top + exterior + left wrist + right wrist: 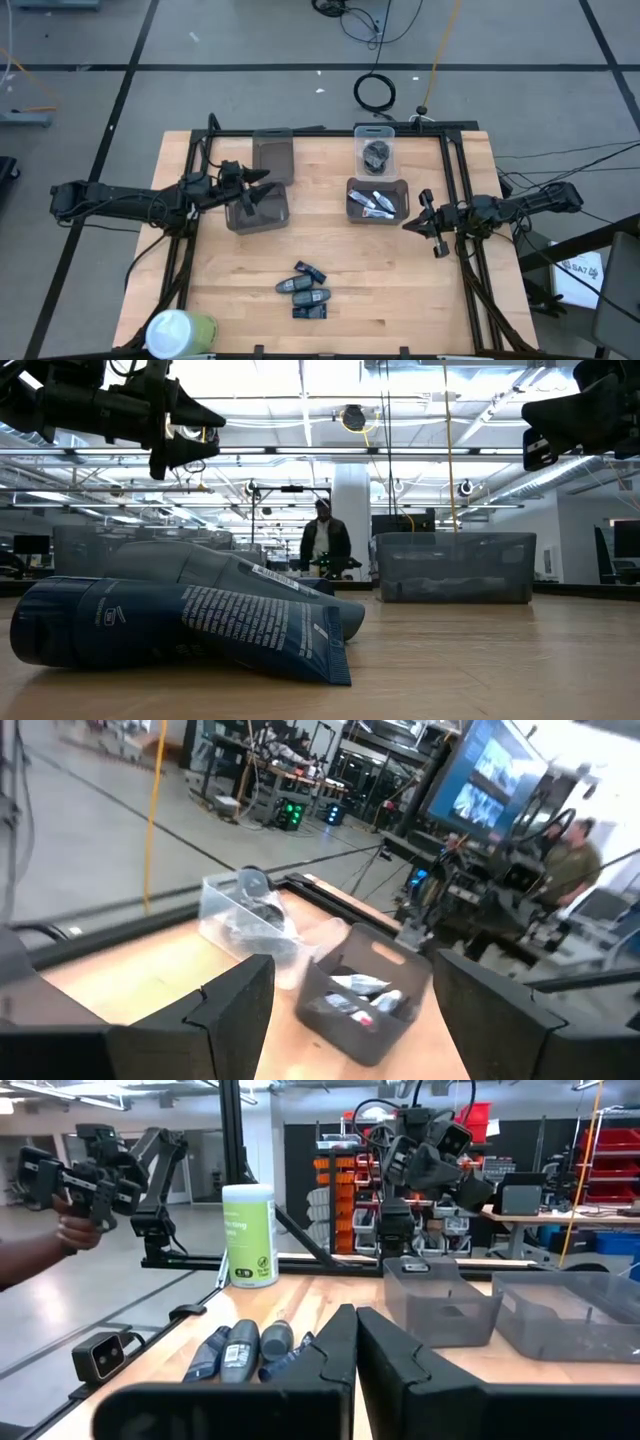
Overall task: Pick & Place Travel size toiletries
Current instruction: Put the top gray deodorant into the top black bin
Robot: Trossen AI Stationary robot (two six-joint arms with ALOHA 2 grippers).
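Several dark oblong toiletries (305, 290) with blue accents lie flat in a cluster on the near middle of the table; they also show as toiletries (240, 1348) and toiletries (180, 625). Little white tubes (376, 204) lie in a grey bin; dark lumps (376, 153) sit in a clear bin. My left gripper (255, 190) hangs open in the air above a grey bin (258, 208); its wrist view shows the left gripper (350, 1020) with fingers wide apart. My right gripper (432, 228) is shut and empty, raised by the table's right side, seen as the right gripper (355, 1350).
A second grey bin (272, 155) stands at the far side. The big white-and-green cylinder (180, 330) stands at the near left corner. A black frame (455, 170) runs along the table's sides. A person's hand (60, 1230) holds a device beyond the table.
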